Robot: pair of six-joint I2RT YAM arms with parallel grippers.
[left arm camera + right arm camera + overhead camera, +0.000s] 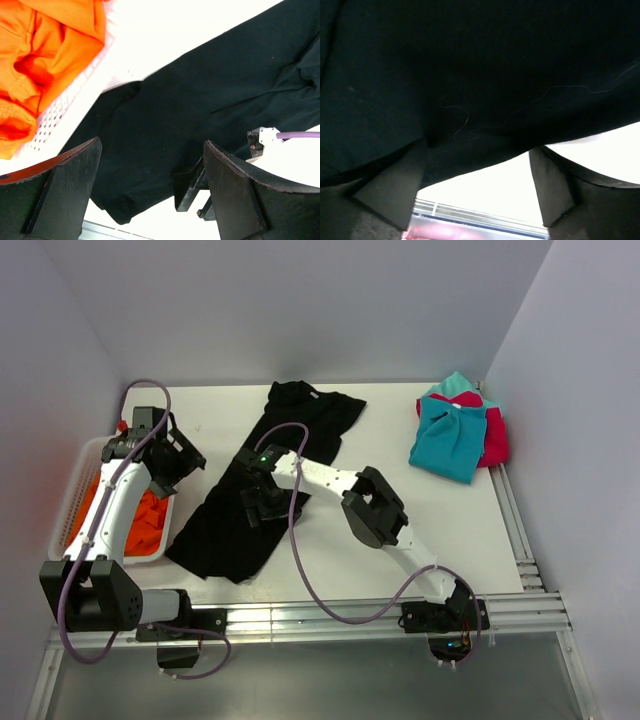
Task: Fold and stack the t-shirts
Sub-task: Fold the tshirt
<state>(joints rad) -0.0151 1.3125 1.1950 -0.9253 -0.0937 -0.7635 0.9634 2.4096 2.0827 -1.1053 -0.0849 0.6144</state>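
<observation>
Wide-spread fingers of the right gripper (477,167) hang low over the black t-shirt (300,415), which lies stretched out mid-table, probably so they can catch its near edge for a fold. The left gripper (150,150), equally wide and holding nothing, hovers by the shirt's left hem. Beside it, a white basket (75,480) holds the orange t-shirt (148,525). The teal t-shirt (445,440) and pink-red t-shirt (497,435) lie piled together at the far right.

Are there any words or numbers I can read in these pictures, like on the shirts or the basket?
None: no readable text shows in any view.
black t-shirt: plain where it shows, no print in view.
orange t-shirt, teal t-shirt, pink-red t-shirt: plain cloth, no letters.
white basket: no label in view.
</observation>
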